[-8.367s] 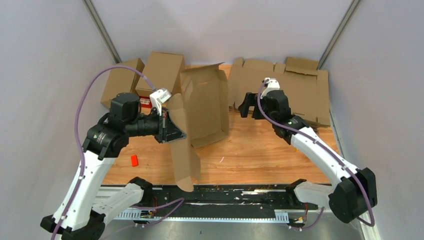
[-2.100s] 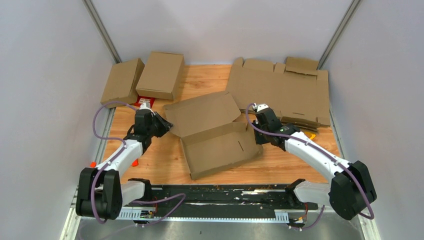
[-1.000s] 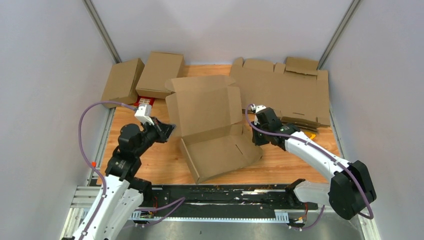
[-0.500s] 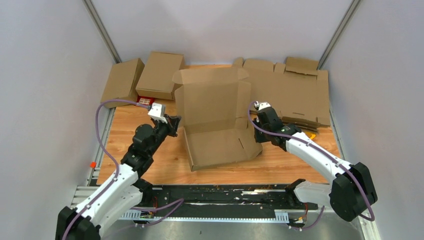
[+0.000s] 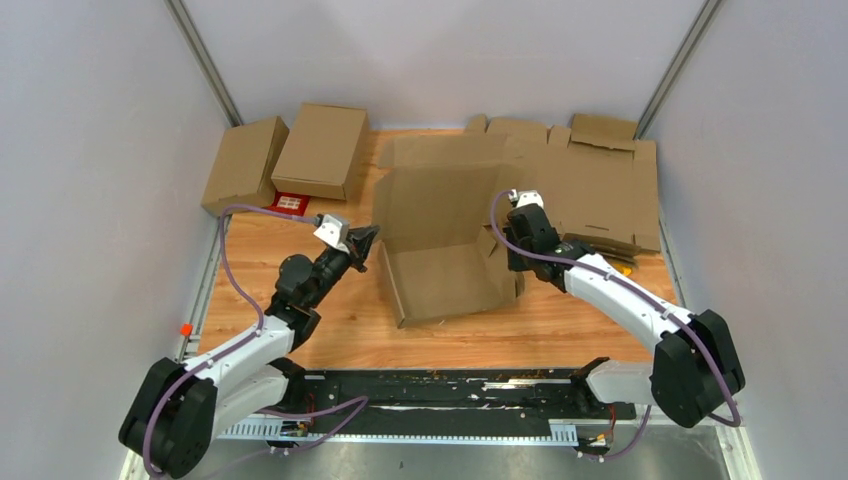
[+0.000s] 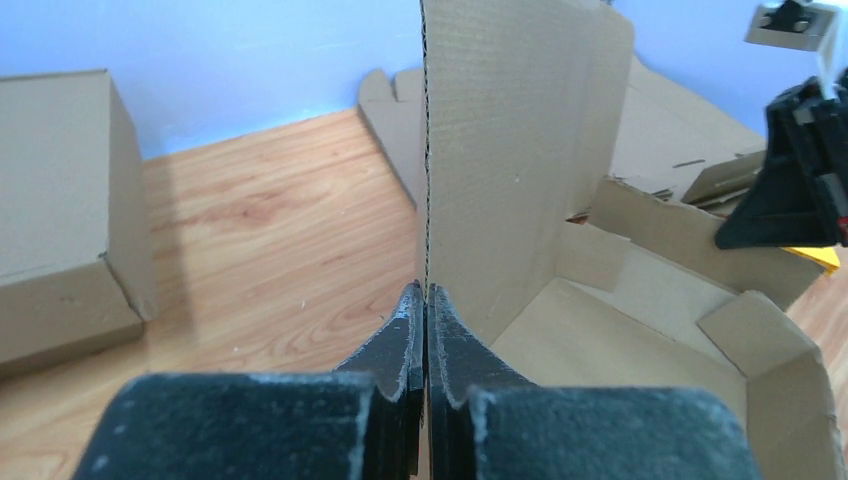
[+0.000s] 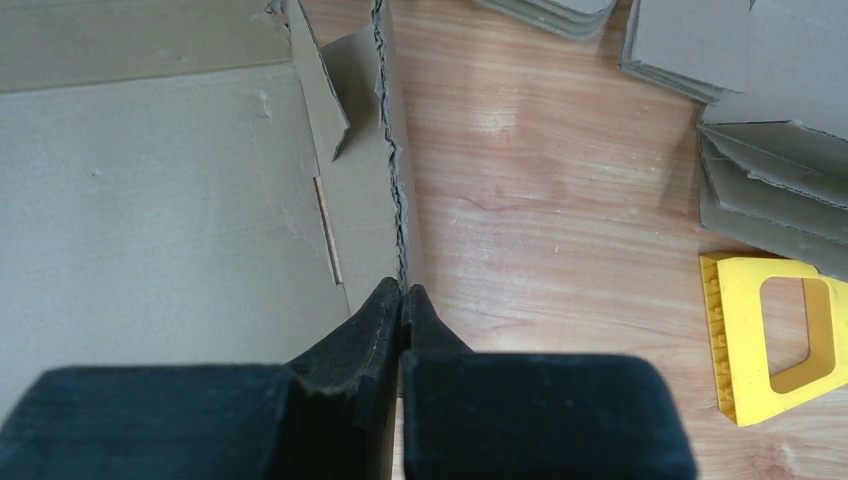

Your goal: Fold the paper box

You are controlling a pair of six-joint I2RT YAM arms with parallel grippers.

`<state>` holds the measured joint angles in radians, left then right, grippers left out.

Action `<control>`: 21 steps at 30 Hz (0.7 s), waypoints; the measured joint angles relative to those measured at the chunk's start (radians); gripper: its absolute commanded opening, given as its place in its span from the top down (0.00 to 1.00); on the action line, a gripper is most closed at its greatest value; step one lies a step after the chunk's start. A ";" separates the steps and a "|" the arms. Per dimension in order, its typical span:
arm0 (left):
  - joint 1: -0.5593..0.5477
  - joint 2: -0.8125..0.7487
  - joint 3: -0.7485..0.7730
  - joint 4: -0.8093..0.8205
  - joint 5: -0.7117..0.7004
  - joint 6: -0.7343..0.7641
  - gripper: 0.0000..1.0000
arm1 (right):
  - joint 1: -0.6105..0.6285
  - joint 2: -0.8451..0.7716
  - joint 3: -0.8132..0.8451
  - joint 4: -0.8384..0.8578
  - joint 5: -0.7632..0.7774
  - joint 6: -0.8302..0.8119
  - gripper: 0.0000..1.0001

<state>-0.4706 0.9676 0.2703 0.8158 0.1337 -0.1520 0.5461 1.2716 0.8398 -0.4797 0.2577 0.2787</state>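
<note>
The paper box [image 5: 445, 240] stands half-formed mid-table, plain brown cardboard with its base [image 5: 450, 285] flat and a tall panel raised behind. My left gripper [image 5: 368, 240] is shut on the left edge of the box's tall rear panel; in the left wrist view the panel's corrugated edge [image 6: 426, 150] runs straight up out of my closed left gripper [image 6: 426, 292]. My right gripper [image 5: 512, 262] is shut on the right side wall. The right wrist view shows that wall's ragged edge [image 7: 393, 150] entering my right gripper [image 7: 402, 290], the box floor [image 7: 160, 220] to its left.
Two closed brown boxes [image 5: 285, 155] sit at the back left beside a small red card [image 5: 288, 202]. A stack of flat notched cardboard sheets [image 5: 590, 185] fills the back right. A yellow frame-shaped piece [image 7: 770, 335] lies right of the box. An orange bit [image 5: 185, 328] rests at the left edge.
Both arms have swung the box more upright and square. The left gripper has moved right and forward with its panel; the tall rear panel has risen and shifted right.
</note>
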 measured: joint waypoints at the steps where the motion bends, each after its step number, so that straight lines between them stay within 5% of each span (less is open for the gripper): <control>1: 0.000 -0.001 -0.005 0.014 0.013 0.005 1.00 | 0.000 0.004 0.003 0.005 0.006 0.000 1.00; 9: -0.001 -0.024 -0.048 0.067 0.079 0.020 0.99 | 0.000 0.009 0.005 0.012 0.009 -0.021 0.98; 21: -0.002 -0.056 -0.119 0.117 0.128 -0.008 0.99 | -0.002 -0.060 0.004 0.012 -0.196 -0.091 0.89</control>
<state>-0.4725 0.9112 0.1513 0.9325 0.2619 -0.1600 0.5446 1.2121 0.8436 -0.4675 0.0620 0.1875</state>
